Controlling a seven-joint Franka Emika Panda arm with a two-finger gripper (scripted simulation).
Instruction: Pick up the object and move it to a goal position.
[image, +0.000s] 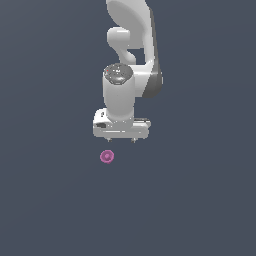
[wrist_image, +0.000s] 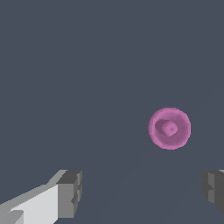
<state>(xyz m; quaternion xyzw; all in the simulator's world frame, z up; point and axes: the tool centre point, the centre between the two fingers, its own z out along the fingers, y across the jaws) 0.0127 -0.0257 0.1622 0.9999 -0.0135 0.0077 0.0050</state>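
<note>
Fingers (wrist_image: 70, 192) spread wide, empty, pink ball (wrist_image: 169, 128) apart from them

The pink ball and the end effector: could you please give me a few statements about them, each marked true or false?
1. The end effector is open, and nothing sits between its fingers. True.
2. The pink ball is clamped between the fingers. False: in the wrist view it lies apart from both fingers, untouched.
3. In the exterior view the ball appears below the end effector, slightly toward that view's left. True.
4. Two balls lie on the surface. False: only one pink ball shows.
5. The ball is round with a darker centre. True.
</note>
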